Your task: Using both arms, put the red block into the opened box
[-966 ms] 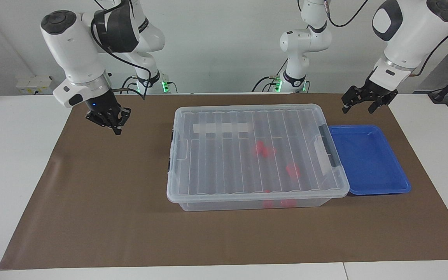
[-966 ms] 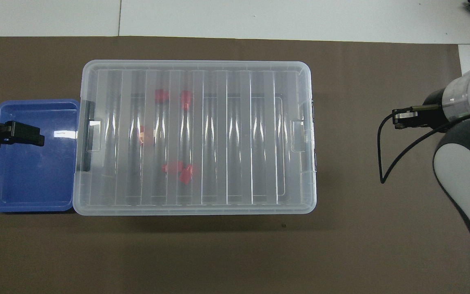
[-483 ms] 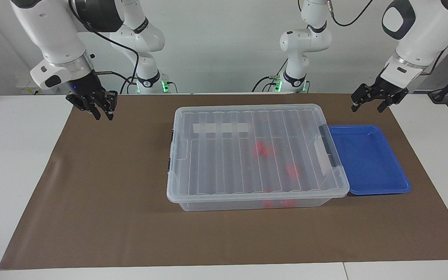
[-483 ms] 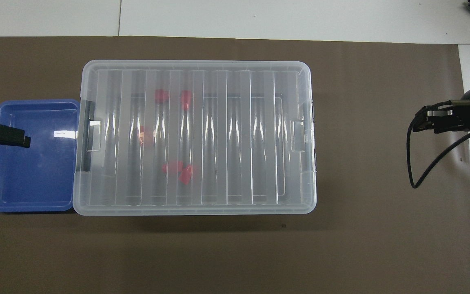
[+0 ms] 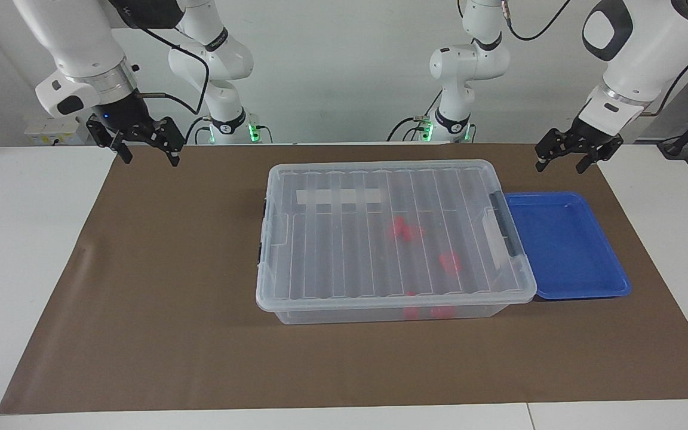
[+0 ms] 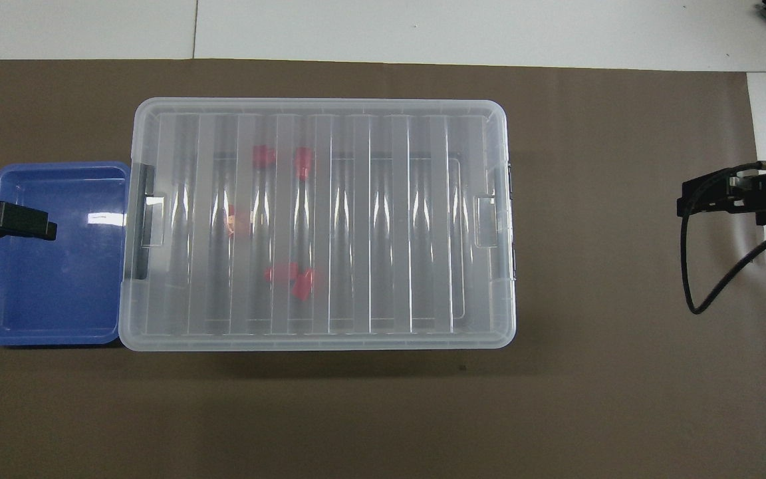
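The box (image 5: pixel 332 301) (image 6: pixel 330 106) stands mid-table with its ribbed clear lid on. Through the lid several red blocks show inside, among them a pair (image 5: pixel 401 229) (image 6: pixel 290 276) and a single one (image 5: pixel 450 261) (image 6: pixel 231 219). My right gripper (image 5: pixel 149 159) (image 6: pixel 685 199) hangs open and empty above the brown mat's edge at the right arm's end, well away from the box. My left gripper (image 5: pixel 559 168) (image 6: pixel 44 226) hangs open and empty in the air by the blue tray. Neither gripper touches anything.
A blue tray (image 5: pixel 565 245) (image 6: pixel 50 286) with nothing in it lies against the box's latch (image 5: pixel 502 221) at the left arm's end. A brown mat (image 5: pixel 171 286) covers the white table. A black cable (image 6: pixel 715 293) loops under the right wrist.
My right gripper has gone from shut to open while rising and drawing away from the box toward the mat's edge. The left gripper stayed at about the same height. Box and blocks have not moved.
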`<action>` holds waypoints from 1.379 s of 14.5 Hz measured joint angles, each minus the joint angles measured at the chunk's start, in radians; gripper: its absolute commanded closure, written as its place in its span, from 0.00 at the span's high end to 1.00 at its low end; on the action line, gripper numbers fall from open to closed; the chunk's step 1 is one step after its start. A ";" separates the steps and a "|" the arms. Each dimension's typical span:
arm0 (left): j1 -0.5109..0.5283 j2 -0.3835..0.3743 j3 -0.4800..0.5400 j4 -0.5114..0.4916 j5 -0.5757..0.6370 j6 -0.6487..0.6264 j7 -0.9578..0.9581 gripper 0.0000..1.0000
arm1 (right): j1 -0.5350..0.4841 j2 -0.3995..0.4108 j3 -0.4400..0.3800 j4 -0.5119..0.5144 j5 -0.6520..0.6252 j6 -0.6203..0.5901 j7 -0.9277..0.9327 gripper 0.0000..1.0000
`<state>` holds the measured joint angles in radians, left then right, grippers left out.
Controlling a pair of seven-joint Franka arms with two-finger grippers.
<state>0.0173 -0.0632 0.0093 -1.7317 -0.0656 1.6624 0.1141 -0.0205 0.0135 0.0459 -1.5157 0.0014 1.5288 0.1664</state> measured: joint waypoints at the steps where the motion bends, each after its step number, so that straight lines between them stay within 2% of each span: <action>1: 0.000 0.000 0.000 0.000 0.000 0.000 0.000 1.00 | 0.000 -0.002 0.001 0.000 0.000 -0.001 0.022 1.00; 8: 0.000 0.000 -0.004 0.000 0.000 0.001 0.000 1.00 | 0.001 -0.068 0.009 -0.071 0.000 -0.017 0.064 1.00; 20: 0.000 0.000 -0.004 -0.001 0.000 0.005 0.000 1.00 | 0.001 -0.073 0.009 -0.080 0.000 -0.013 0.064 1.00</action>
<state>0.0172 -0.0633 0.0051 -1.7331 -0.0656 1.6678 0.1141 -0.0196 -0.0591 0.0545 -1.5957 0.0015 1.5161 0.2302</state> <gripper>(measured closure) 0.000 0.000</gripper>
